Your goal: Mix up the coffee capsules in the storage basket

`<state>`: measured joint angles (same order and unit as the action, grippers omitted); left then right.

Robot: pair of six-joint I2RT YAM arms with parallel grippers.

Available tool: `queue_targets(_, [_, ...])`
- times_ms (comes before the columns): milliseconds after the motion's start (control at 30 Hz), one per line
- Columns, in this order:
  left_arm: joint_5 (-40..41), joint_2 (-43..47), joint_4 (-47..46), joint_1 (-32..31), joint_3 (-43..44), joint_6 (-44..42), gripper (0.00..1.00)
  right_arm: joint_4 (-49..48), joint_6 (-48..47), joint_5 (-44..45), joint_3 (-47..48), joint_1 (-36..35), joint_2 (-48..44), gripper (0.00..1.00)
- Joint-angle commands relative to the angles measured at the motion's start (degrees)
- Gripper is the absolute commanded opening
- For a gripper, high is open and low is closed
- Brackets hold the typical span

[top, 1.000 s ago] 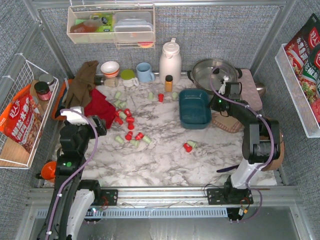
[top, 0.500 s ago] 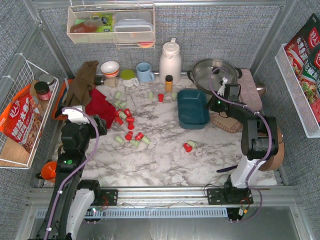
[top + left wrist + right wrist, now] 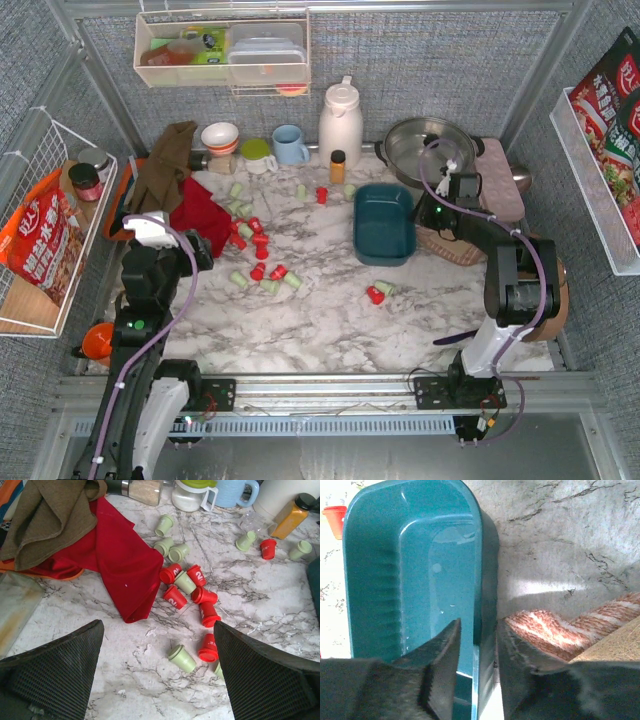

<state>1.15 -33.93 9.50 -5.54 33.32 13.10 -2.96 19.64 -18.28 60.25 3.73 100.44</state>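
Observation:
The storage basket (image 3: pixel 385 222), a dark teal bin, sits right of centre, and the right wrist view shows the storage basket (image 3: pixel 410 570) empty inside. My right gripper (image 3: pixel 432 214) straddles its right wall; in the wrist view the right gripper (image 3: pixel 479 625) stands slightly open, with a small gap between the inner finger and the wall. Red and mint coffee capsules (image 3: pixel 255 250) lie scattered on the marble left of the basket, and a pair (image 3: pixel 378 292) lies in front of it. My left gripper (image 3: pixel 195 250) hangs wide open over the coffee capsules (image 3: pixel 185 582), holding nothing.
A red cloth (image 3: pixel 200 220) and a brown cloth (image 3: pixel 165 165) lie at the left. Along the back stand a white jug (image 3: pixel 340 120), a blue mug (image 3: pixel 290 145), a black-capped bottle (image 3: pixel 338 165) and a steel pot (image 3: pixel 425 145). A woven mat (image 3: pixel 450 247) lies beside the basket.
The basket has slid and turned slightly to the left with my right gripper. The right jaws have parted a little from the basket's wall. The left arm barely moved.

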Motion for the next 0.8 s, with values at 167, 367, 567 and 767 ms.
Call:
queue_targets(167, [-0.58, -0.18, -1.99, -0.08, 0.69, 0.53, 0.99, 3.58, -2.71, 0.65, 1.61, 0.13, -1.08, 0.53])
queue_targets(367, [-7.10, -6.02, -4.54, -0.64, 5.54, 3.17, 0.98, 7.11, -3.89, 6.99, 0.21, -0.80, -10.87, 0.58])
queue_targets(567, [-10.89, -15.37, -13.24, -7.07, 10.29, 0.76, 0.96, 8.17, -5.64, 12.07, -6.03, -3.86, -23.66, 0.61])
queue_targets(767, [-19.57, -28.34, -29.61, -13.40, 11.27, -6.60, 0.96, 2.30, -14.36, 8.59, -15.95, -8.80, -37.23, 0.65])
